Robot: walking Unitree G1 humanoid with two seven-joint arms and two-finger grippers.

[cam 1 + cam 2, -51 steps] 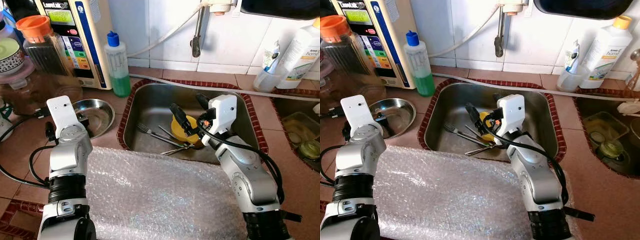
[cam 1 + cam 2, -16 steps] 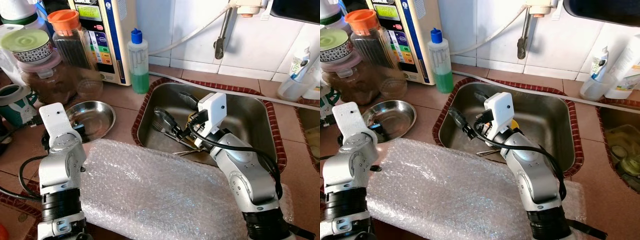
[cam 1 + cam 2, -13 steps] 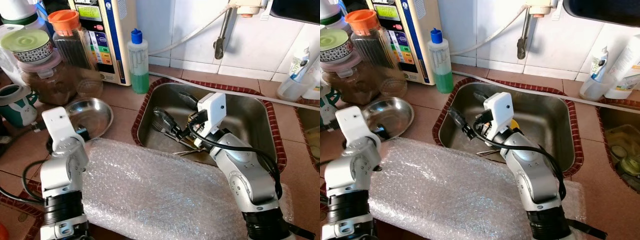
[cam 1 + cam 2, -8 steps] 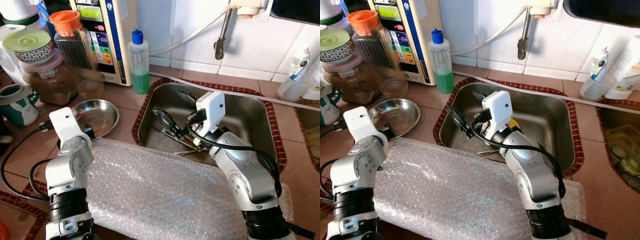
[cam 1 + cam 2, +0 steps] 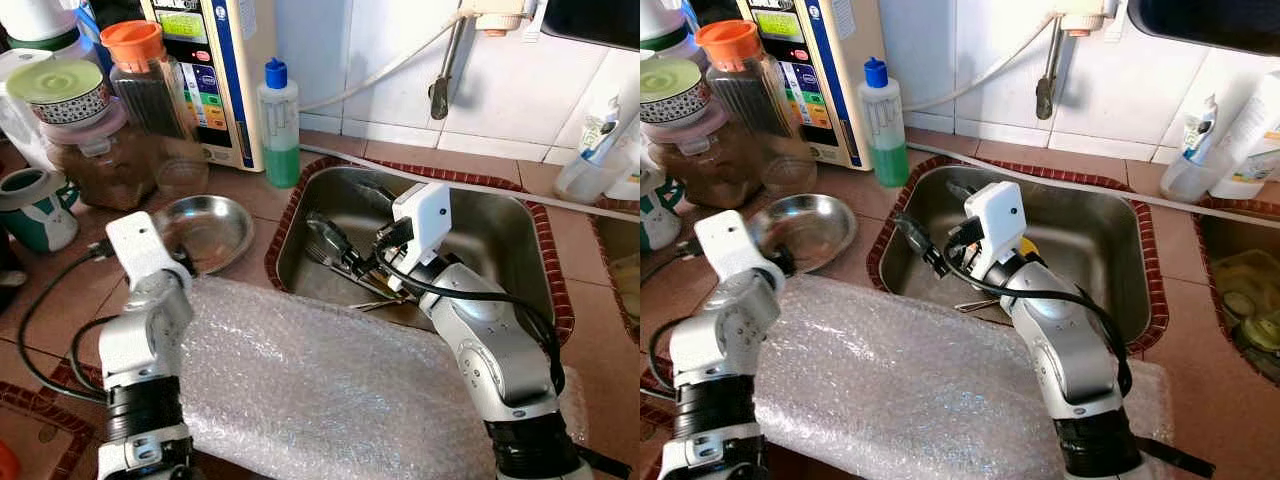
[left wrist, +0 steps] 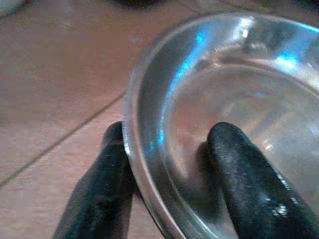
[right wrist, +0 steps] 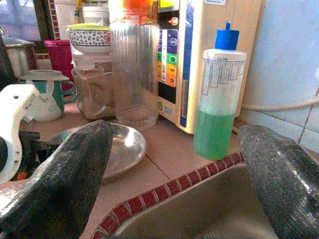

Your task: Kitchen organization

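A shallow steel dish (image 5: 218, 224) sits on the brown tiled counter left of the sink (image 5: 503, 235). My left gripper (image 6: 169, 137) is open astride its near rim, one finger (image 6: 107, 174) outside and one inside the bowl. My right gripper (image 5: 347, 222) hovers open over the left part of the sink, nothing between its fingers (image 7: 75, 164). Forks and other cutlery (image 5: 350, 280) lie in the sink beside a yellow item (image 5: 1028, 247), mostly hidden by the right arm.
A bubble wrap sheet (image 5: 320, 380) covers the counter in front of me. A green soap bottle (image 5: 279, 125), a water purifier (image 5: 215, 60), jars (image 5: 150, 90) and a mug (image 5: 30, 205) line the back left. A tap (image 5: 440, 90) hangs above the sink.
The left gripper has slid the steel dish to the right, closer to the sink. The right gripper has shifted to the left over the sink.
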